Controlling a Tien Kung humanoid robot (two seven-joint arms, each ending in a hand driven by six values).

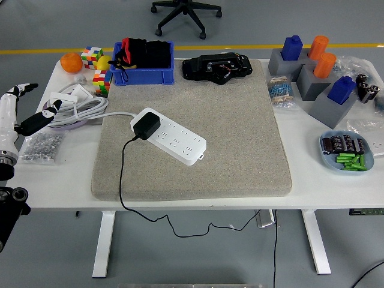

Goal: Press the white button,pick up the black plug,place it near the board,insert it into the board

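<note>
A white power strip (174, 138) lies slantwise on the grey felt mat (240, 126). The black plug (146, 126) sits in the strip's upper left end, and its black cord (123, 174) runs down over the table's front edge. My left hand (27, 111) is at the far left edge of the table, well away from the strip, with its fingers spread and holding nothing. The right arm is out of the picture.
A bag of small metal parts (41, 147) and a coiled white cable (78, 107) lie near my left hand. At the back stand an orange (71, 62), puzzle cubes (93, 57), a blue bin (143, 63) and a black device (217, 67). Grey blocks (312, 78) and a blue dish (346, 151) sit at right.
</note>
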